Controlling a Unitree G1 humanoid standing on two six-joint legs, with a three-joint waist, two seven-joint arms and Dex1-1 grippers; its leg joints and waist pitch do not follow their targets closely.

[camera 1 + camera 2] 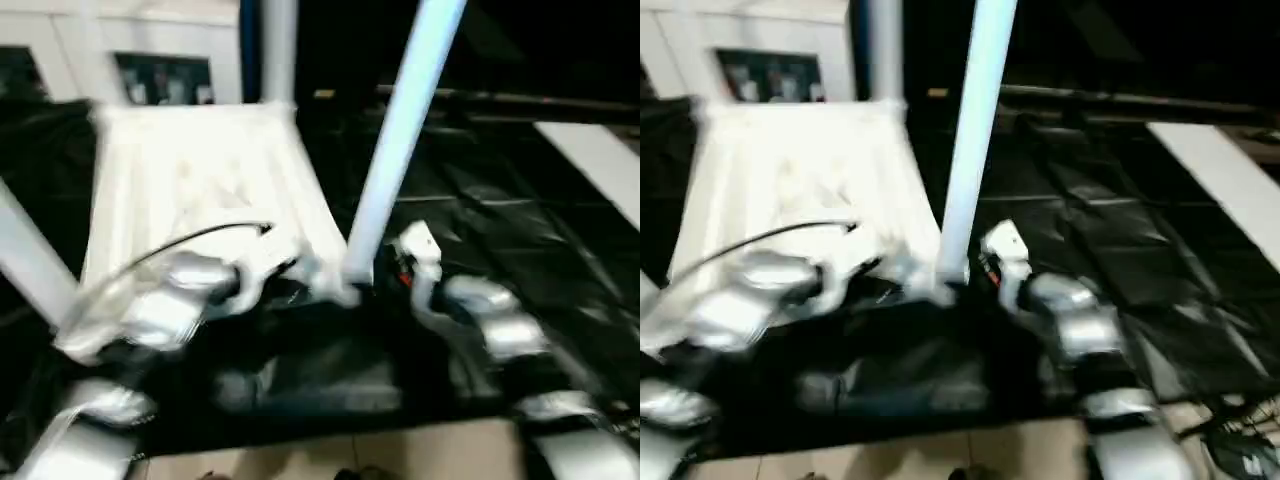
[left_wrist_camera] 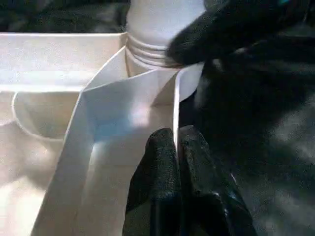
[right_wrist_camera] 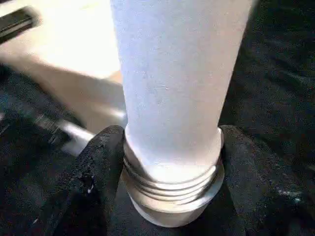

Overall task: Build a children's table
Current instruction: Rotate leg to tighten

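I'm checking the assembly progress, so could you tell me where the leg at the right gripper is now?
The leg stands at the table top's near right corner, its threaded base between the right gripper's fingers.

Layout around the table top

The table top (image 1: 190, 190) lies underside up on the sheet (image 1: 520, 240). One leg (image 1: 400, 130) stands in its near right corner socket; another leg (image 1: 278, 50) stands at its far right corner. A cabinet (image 1: 150, 50) stands behind it.
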